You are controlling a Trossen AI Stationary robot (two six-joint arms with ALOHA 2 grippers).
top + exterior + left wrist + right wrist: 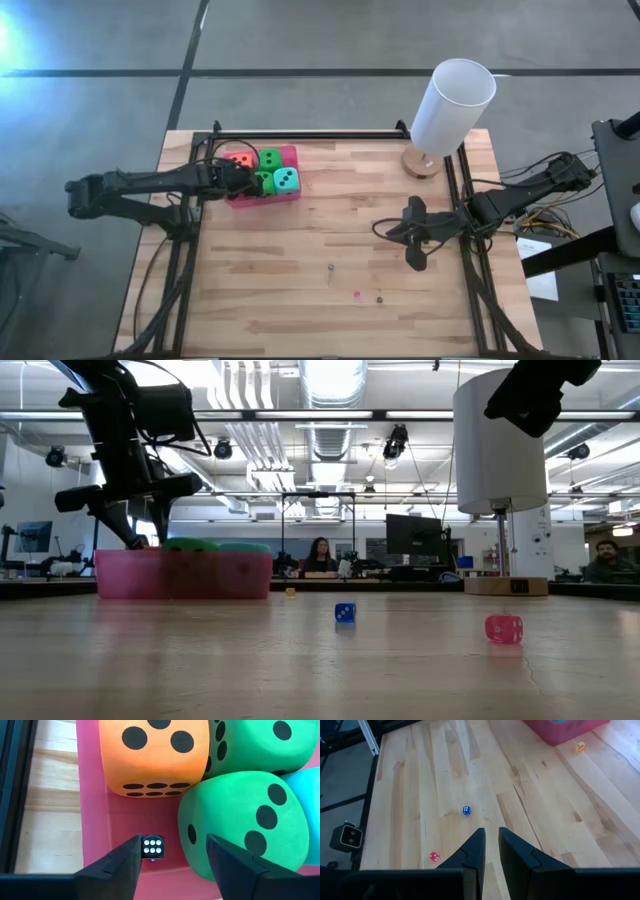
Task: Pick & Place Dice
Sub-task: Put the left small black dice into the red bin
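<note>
My left gripper (172, 852) hangs spread over the pink tray (290, 155), a tiny black die (153, 846) lying between its fingers. The 4 dice (270, 160) sit in that tray. My right gripper (490, 847) hovers slightly open, empty, above the table (330, 230).

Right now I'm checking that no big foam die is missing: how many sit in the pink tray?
4, all in the pink tray: orange die at the far-left corner, green die beside it, second green die in front, teal die to its right.
</note>
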